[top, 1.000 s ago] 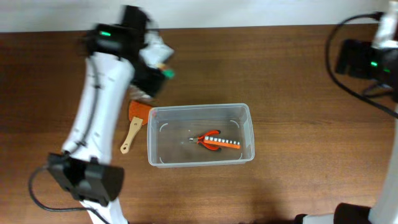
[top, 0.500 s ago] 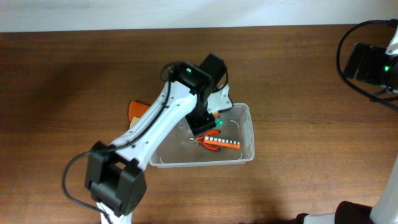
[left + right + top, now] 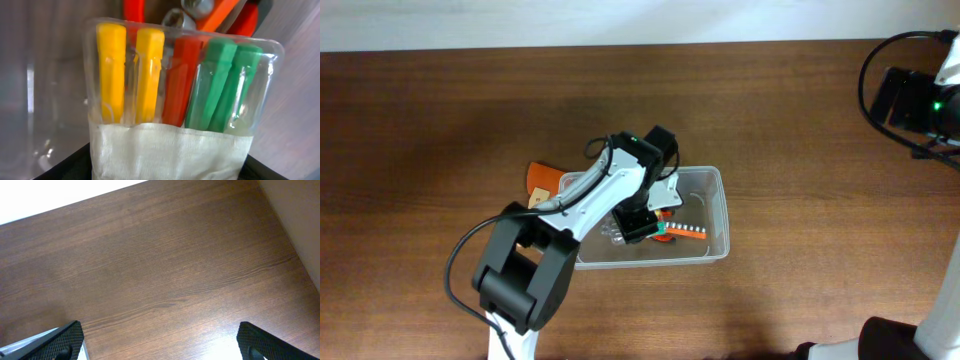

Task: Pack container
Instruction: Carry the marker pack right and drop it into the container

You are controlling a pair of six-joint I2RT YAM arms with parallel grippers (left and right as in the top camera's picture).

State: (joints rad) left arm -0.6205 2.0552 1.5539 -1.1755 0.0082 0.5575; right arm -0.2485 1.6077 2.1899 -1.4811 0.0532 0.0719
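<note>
On the left, an orange brush [image 3: 541, 180] lies on the brown wooden counter [image 3: 420, 150], just beside the container [image 3: 724, 205] in the middle. The left gripper [image 3: 638, 224] is down inside the container, closed on a clear pack [image 3: 180, 85] of yellow, red and green handles, close to a red tool [image 3: 672, 230]. I judge this is the placing step. Next, the gripper should release the pack low and rise without catching the wall. Far right, the right gripper [image 3: 162, 342] hangs wide open over bare wood. A white wall [image 3: 620, 20] borders the counter.
</note>
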